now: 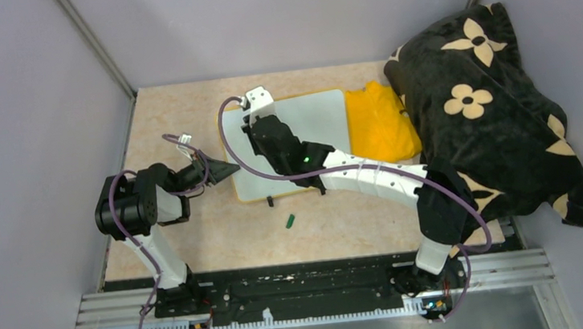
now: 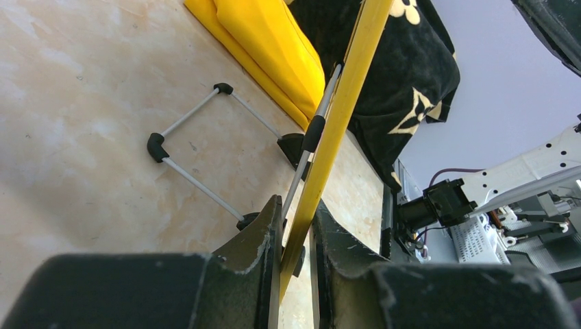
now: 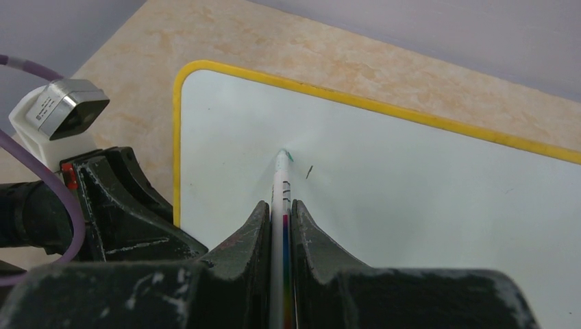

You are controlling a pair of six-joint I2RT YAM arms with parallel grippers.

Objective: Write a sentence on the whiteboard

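whiteboard: glossy, smooth | table: mottled laminate, perhaps | blanket: plush cloth

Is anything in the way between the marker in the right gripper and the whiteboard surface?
Nothing visible does. The right gripper holds the marker with its tip at the whiteboard, on bare white surface; only a tiny dark mark lies beside it.

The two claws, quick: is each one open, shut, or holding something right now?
Left gripper: shut on the yellow edge of the whiteboard.
Right gripper: shut on the marker, which points at the whiteboard.
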